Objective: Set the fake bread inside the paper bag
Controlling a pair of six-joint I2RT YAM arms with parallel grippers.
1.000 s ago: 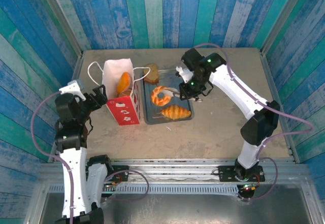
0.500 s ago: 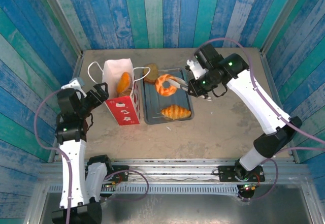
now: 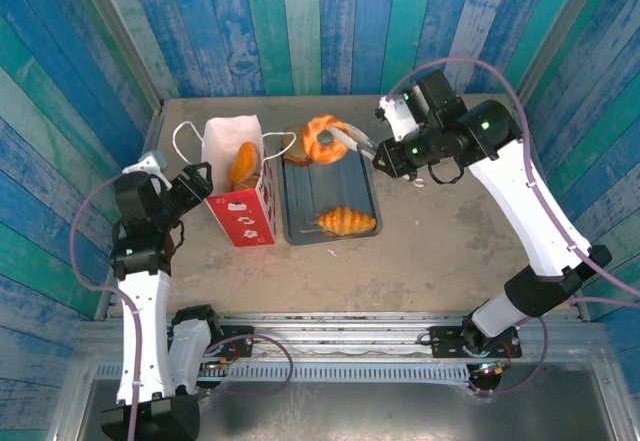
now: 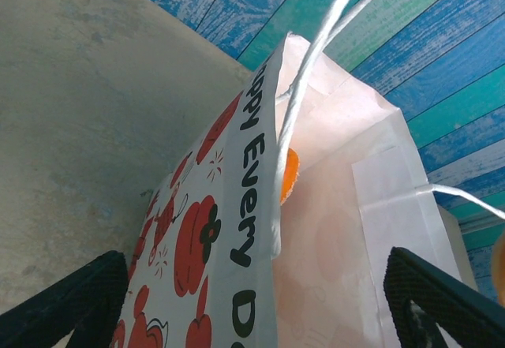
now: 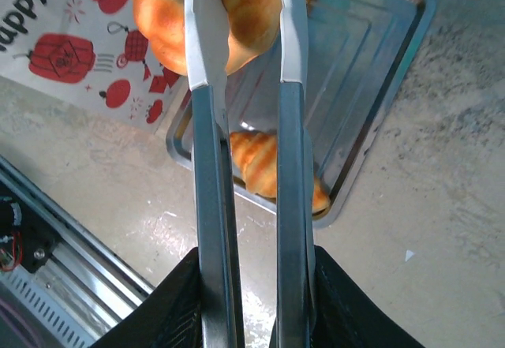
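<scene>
While pinched between the fingers of the right gripper [image 3: 338, 143], the ring donut [image 3: 323, 138] is held in the air over the far end of the grey tray [image 3: 298, 211]. Its flat face and hole are turned roughly up toward the top cam; as it is a ring, no long axis can be given. In the right wrist view the jaws are seen pressed on opposite sides of the ring.

The brown slice [image 3: 295, 154] is partly hidden under the donut's left side, at the tray's far-left corner. Whether it rests on tray or table can't be told. The croissant [image 3: 347, 222] lies at the tray's near end, long axis L-R, tips pointing left and right.

The paper bag [image 3: 240, 216] stands upright just left of the tray, mouth open upward, red printed face toward the near side. An orange bun [image 3: 243, 162] is seen inside it. Between donut and bag mouth, a white cord handle [image 3: 276, 136] loops out from the bag's right rim.

The left gripper [image 3: 197, 183] is held w/ fingers [image 4: 75, 301] spread wide at the bag's left side. In its wrist view a bag corner sits between them; contact can't be told.
</scene>
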